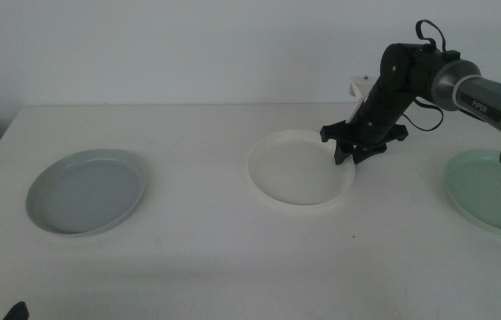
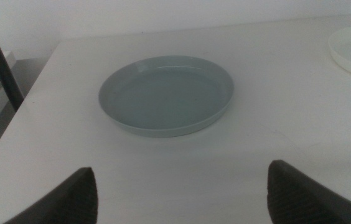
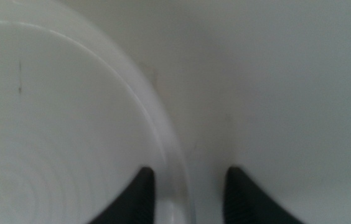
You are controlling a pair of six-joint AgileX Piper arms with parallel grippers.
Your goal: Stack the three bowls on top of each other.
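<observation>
White bench [image 1: 206,258] against a plain pale wall, three bowls laid out in a row, none stacked yet. Grey-blue bowl [image 1: 87,191] sits far left, cream-white bowl [image 1: 301,167] in the middle, pale mint green bowl [image 1: 490,189] at the right edge, partly cut off by the right arm's body. All three well apart.

Right claw [image 1: 354,152] is down at the cream-white bowl's right rim, arm reaching in from the right. Right wrist view: jaws closing, one on each side of the rim, inner jaw over the bowl floor, outer jaw over bare bench. Rim lies between them, closer to the inner jaw, not pinched yet as far as I can judge.

Left claw [image 2: 182,186] waits back near the bench's near-left corner, jaws spread wide, holding nothing, looking at the grey-blue bowl; only a dark tip shows at the middle view's bottom edge.

Step in hand, my read: first grasp, the cream-white bowl by its rim. This move calls for closing on the rim squarely, then a level lift. Thin low rim, smooth glaze, so the grip could slip or tilt the bowl. Which bowl it then goes onto I can't tell
</observation>
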